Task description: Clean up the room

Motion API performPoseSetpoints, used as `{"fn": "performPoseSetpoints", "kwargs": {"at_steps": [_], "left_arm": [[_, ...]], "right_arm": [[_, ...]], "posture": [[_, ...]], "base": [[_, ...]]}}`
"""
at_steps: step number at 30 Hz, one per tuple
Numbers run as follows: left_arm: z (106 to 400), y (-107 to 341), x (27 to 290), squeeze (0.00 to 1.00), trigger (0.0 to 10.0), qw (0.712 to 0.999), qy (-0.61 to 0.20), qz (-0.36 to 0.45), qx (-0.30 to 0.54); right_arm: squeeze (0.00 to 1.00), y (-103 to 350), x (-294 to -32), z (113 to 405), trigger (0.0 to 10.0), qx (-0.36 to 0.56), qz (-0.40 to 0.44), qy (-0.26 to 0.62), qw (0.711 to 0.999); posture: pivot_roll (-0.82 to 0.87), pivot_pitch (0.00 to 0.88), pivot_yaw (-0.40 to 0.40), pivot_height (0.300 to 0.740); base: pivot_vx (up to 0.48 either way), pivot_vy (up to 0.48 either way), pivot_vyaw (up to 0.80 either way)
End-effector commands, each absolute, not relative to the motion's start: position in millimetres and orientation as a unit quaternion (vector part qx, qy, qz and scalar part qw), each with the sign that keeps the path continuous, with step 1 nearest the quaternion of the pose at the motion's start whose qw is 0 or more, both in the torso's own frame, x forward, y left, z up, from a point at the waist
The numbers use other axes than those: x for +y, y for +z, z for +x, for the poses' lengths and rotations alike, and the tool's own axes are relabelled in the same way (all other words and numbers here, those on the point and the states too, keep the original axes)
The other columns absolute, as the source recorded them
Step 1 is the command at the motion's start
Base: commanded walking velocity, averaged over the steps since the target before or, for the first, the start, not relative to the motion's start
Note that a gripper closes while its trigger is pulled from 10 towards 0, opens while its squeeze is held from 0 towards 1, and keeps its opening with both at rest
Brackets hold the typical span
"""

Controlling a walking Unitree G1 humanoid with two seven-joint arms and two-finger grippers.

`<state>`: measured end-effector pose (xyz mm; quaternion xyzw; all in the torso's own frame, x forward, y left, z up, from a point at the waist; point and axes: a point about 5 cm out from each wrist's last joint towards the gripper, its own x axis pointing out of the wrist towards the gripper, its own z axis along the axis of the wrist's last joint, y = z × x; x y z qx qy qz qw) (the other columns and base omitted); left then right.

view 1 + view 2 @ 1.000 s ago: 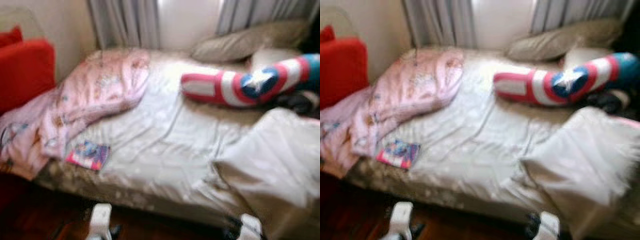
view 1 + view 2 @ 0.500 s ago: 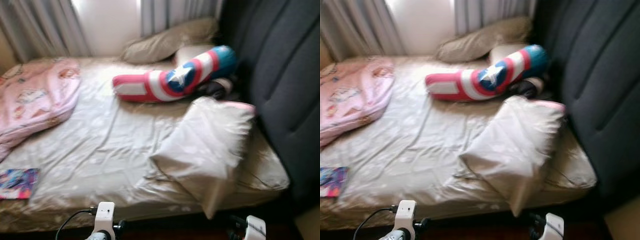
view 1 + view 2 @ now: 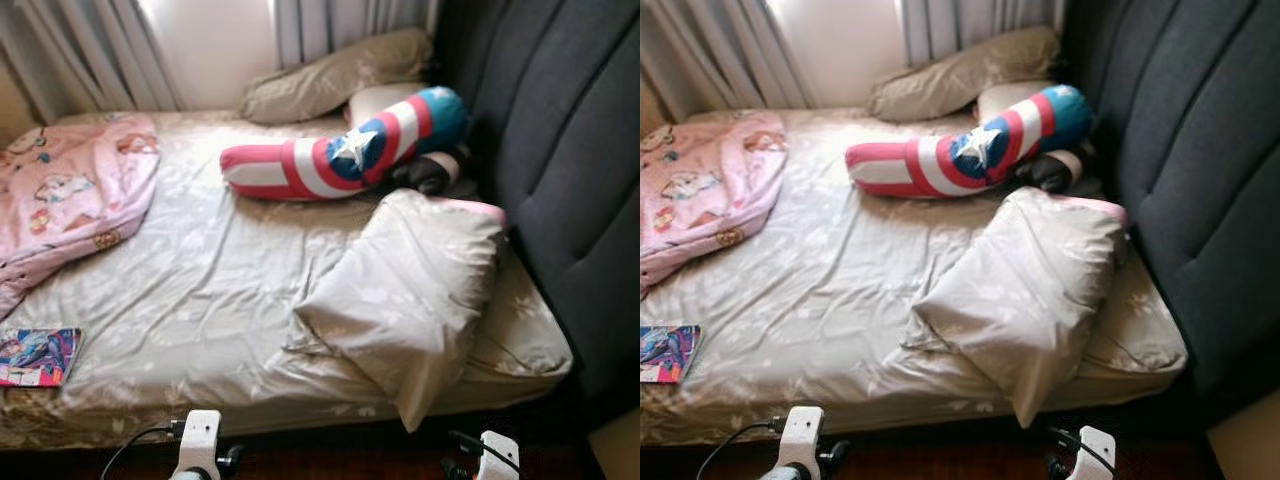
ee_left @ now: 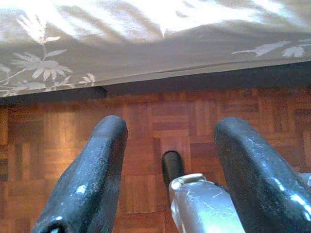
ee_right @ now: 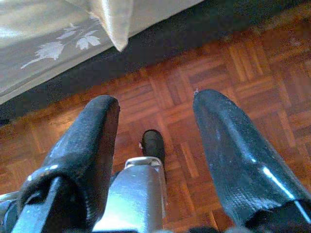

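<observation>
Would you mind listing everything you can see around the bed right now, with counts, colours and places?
Bed sheet: one, beige with a pale leaf print, covering the mattress.
Pillows: three, beige; one lying askew near the headboard at the front edge, one against the curtains, one partly hidden behind the bolster.
Bolster cushion: one, red, white and blue with a white star, across the far half of the bed.
Blanket: one, pink with cartoon prints, bunched on the robot's left.
Book: one, colourful cover, at the front left edge of the bed.
Headboard: one, dark grey, padded, on the right.
Curtains: grey, behind the bed.
Floor: reddish-brown parquet.
Left gripper: open, hanging over the floor by the bed edge.
Right gripper: open, likewise low over the floor.
</observation>
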<state>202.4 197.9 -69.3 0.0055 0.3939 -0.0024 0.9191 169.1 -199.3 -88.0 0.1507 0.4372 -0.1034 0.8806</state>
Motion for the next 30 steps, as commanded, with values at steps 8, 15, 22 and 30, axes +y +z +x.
{"fn": "performPoseSetpoints", "kwargs": {"at_steps": [8,15,22,30], "left_arm": [[197.5,-72.4,198.7,0.00,10.0,0.913,0.001,0.005,0.407],[196.9,-72.8,198.0,0.00,10.0,0.913,0.000,0.004,0.407],[196.7,-72.8,198.1,0.00,10.0,0.914,-0.001,0.004,0.407],[198.3,-71.8,198.6,0.00,10.0,0.915,-0.001,0.002,0.403]], "right_arm": [[0.00,-89.3,-199.4,166.1,10.0,0.440,0.149,-0.106,0.879],[0.00,-89.5,-199.3,165.6,10.0,0.442,0.147,-0.103,0.879],[0.00,-89.7,-198.7,165.3,10.0,0.443,0.147,-0.103,0.879],[0.00,-89.4,-197.7,166.3,10.0,0.443,0.142,-0.095,0.880]], "posture": [[0.05,0.000,-0.002,0.740],[0.05,0.000,-0.002,0.740],[0.05,0.000,0.002,0.740],[0.06,0.000,0.003,0.740]], "base": [[0.224,0.000,0.00],[0.312,0.000,0.00],[0.327,0.000,0.00],[0.343,0.000,0.00]]}}
